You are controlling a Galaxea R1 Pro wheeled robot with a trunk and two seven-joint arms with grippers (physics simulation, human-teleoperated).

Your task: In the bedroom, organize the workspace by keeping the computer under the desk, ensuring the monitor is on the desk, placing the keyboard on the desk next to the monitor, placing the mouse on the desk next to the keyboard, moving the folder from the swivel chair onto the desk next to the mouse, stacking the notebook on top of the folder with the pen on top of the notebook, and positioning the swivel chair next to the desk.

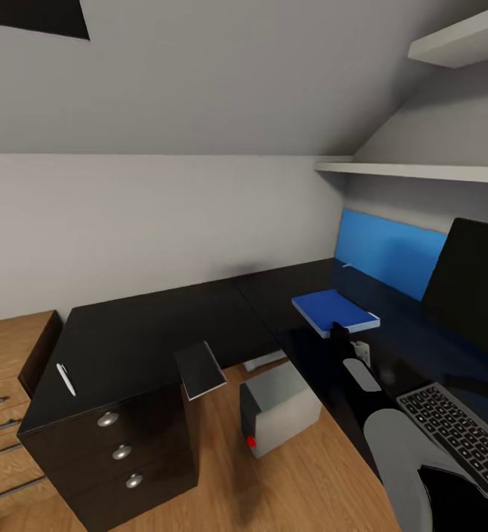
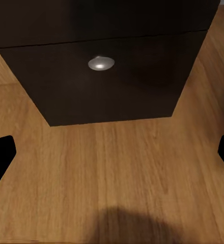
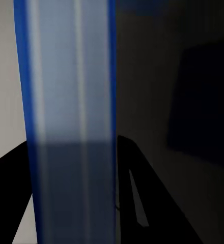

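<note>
Holding the blue folder (image 1: 336,312) edge-on between its fingers, my right gripper (image 1: 340,330) carried it just above the desk (image 1: 163,325) beside the monitor (image 1: 472,281). It seemed stiff, light and slippery, best pinched mid-edge. My left gripper (image 2: 112,152) hung spread apart.

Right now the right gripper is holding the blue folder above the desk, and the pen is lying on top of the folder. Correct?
Not quite. The right gripper does hold the blue folder above the desk, but the pen is not on it. The head view shows the pen lying on the black drawer cabinet, far from the folder, with the black notebook at that cabinet's near edge.
</note>
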